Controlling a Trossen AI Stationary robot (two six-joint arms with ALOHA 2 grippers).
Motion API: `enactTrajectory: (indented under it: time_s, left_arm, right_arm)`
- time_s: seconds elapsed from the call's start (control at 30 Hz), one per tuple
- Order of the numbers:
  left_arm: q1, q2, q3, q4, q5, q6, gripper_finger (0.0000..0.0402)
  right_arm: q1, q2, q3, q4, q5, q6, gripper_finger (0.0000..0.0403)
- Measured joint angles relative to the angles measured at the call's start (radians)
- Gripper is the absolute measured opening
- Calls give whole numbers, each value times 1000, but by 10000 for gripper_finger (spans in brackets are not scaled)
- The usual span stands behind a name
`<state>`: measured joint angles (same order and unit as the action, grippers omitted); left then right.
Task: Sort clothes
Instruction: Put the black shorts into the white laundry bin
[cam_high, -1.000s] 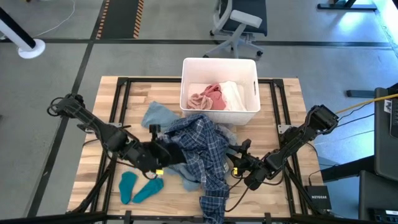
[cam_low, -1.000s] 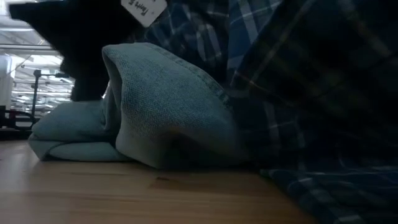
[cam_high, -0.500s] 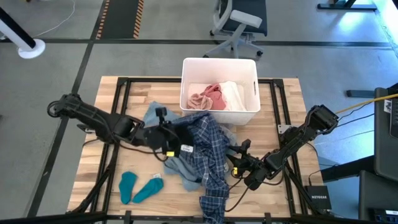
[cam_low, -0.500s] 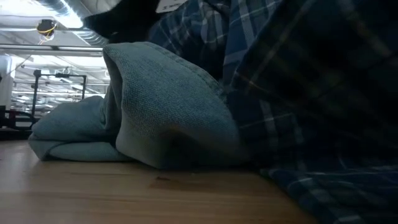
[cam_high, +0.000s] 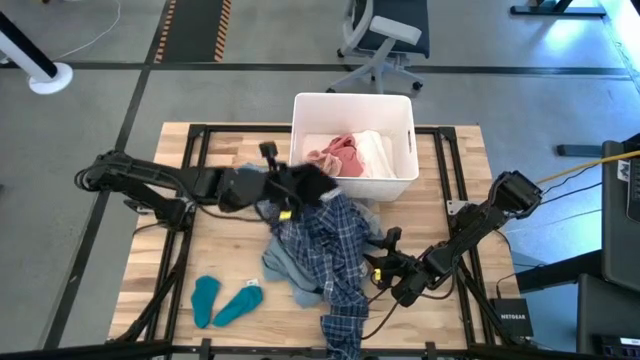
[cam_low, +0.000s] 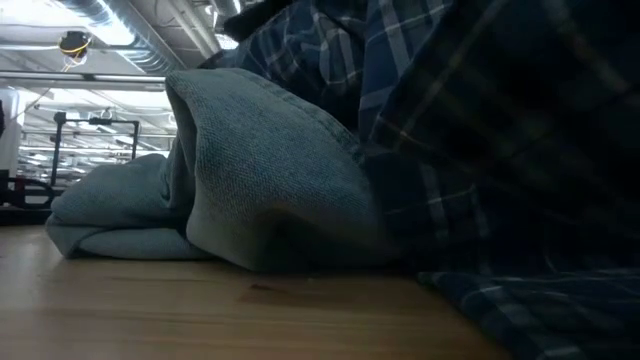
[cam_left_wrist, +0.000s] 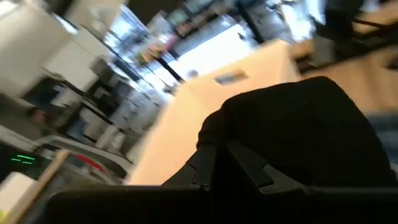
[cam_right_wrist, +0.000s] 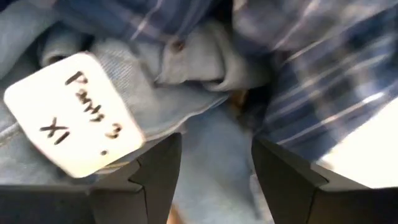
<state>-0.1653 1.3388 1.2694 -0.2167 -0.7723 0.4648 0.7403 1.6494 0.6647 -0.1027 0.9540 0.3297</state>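
My left gripper (cam_high: 292, 188) is shut on a black garment (cam_high: 315, 185), held up just in front of the near-left corner of the white bin (cam_high: 400, 110). Pink and white clothes (cam_high: 345, 155) lie in the bin. A blue-and-white plaid shirt (cam_high: 325, 240) lies heaped on light blue pants (cam_high: 282, 268) at mid-table. Two teal socks (cam_high: 225, 300) lie flat near the front left. My right gripper (cam_high: 378, 262) stands open at the pile's right side, its fingers either side of the pants' fabric (cam_right_wrist: 211, 143), beside a white tag (cam_right_wrist: 74, 118); whether they touch it I cannot tell. My left gripper pinches a bunched part of the black garment (cam_left_wrist: 261, 143) between its two fingers (cam_left_wrist: 202, 167). They come at it roughly level from the table's left. The garment is lifted clear of the pile and bulges out beyond the fingertips; its layers cannot be told.
The bin stands at the table's far middle. The pile fills the low view, the folded pants (cam_low: 260, 170) in front and the plaid shirt (cam_low: 480, 150) behind. Bare wood (cam_high: 210, 240) lies left of the pile. An office chair (cam_high: 385, 40) stands beyond the table.
My left gripper has swung from the pile's left side toward the far edge and the bin, rising and turning at the wrist, still shut. It has carried the black garment up off the pile. The plaid shirt and the pants stayed down.
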Motion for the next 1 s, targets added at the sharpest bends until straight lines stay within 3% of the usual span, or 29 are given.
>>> enactTrajectory:
  time_s: [0.13, 0.23, 0.37, 0.57, 0.83, 1.0]
  left_arm:
    - [76, 0, 0, 207, 20, 153, 17]
    - [148, 0, 0, 343, 116, 183, 17]
    - [251, 5, 0, 403, 262, 140, 17]
    - [378, 34, 0, 378, 296, 3, 17]
    - [431, 36, 0, 239, 302, -189, 18]
    - [452, 40, 0, 113, 411, -332, 52]
  right_arm:
    - [0, 72, 0, 48, -36, 39, 215]
    - [0, 119, 0, 104, -69, 44, 215]
    - [-1, 154, 1, 162, -94, 50, 215]
    - [-2, 157, 1, 167, -104, 51, 215]
    - [-1, 158, 3, 167, -97, 34, 215]
    - [-1, 158, 8, 165, -64, -8, 215]
